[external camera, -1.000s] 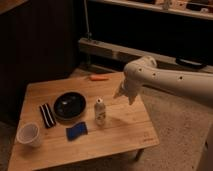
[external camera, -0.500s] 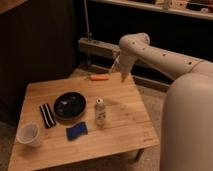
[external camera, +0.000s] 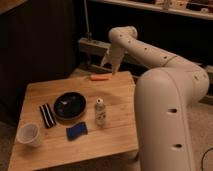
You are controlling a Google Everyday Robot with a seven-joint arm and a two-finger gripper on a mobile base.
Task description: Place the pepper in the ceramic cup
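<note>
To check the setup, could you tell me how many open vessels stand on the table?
2: the ceramic cup at the near left corner, the black bowl mid-left. The gripper hangs near the pepper.

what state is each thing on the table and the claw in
pepper: lying flat at the far edge of the table, not held
ceramic cup: upright, pepper not in it
black bowl: right way up
can: standing upright
claw: open, holding nothing, well above the pepper
</note>
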